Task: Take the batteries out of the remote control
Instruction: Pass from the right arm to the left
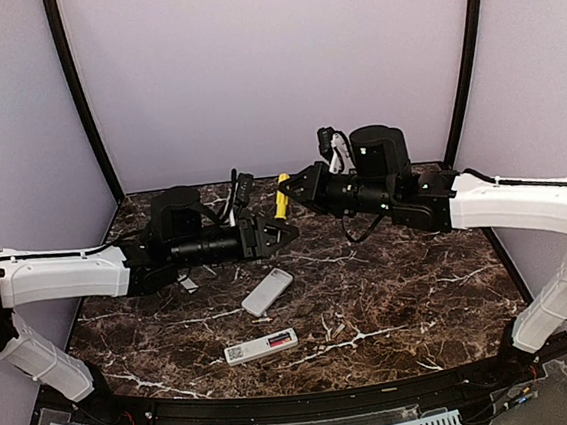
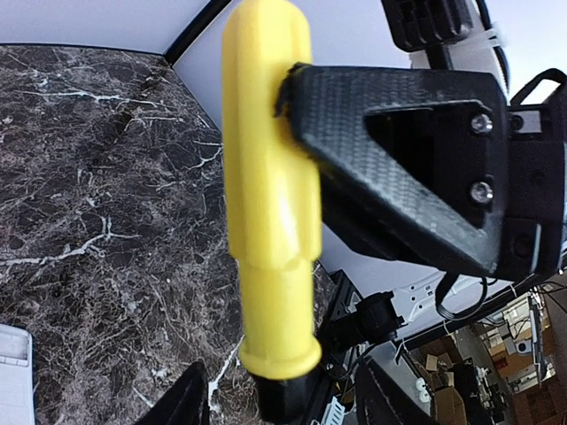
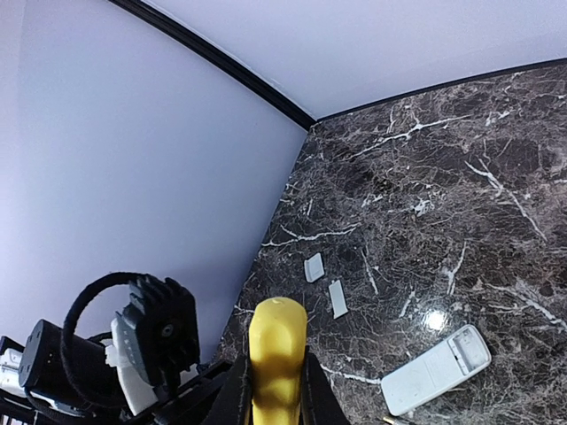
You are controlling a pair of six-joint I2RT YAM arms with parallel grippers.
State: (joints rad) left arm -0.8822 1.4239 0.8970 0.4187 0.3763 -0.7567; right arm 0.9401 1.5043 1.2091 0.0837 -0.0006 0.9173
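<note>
A white remote [image 1: 261,346] lies near the front with its compartment open, and reddish batteries [image 1: 276,343] show inside it. A second white remote [image 1: 268,290] lies behind it and also shows in the right wrist view [image 3: 436,370]. My right gripper [image 1: 289,190] is shut on the yellow-handled screwdriver [image 1: 282,197], held above the table; the handle [image 3: 276,350] sits between its fingers. My left gripper [image 1: 283,231] is open just below it. In the left wrist view its fingers [image 2: 190,398] stand either side of the screwdriver's [image 2: 266,195] black collar without touching it.
Two small flat white covers [image 1: 188,283] [image 1: 209,272] lie on the dark marble table under the left arm, and they also show in the right wrist view [image 3: 314,266] [image 3: 337,298]. Purple walls close in the back and sides.
</note>
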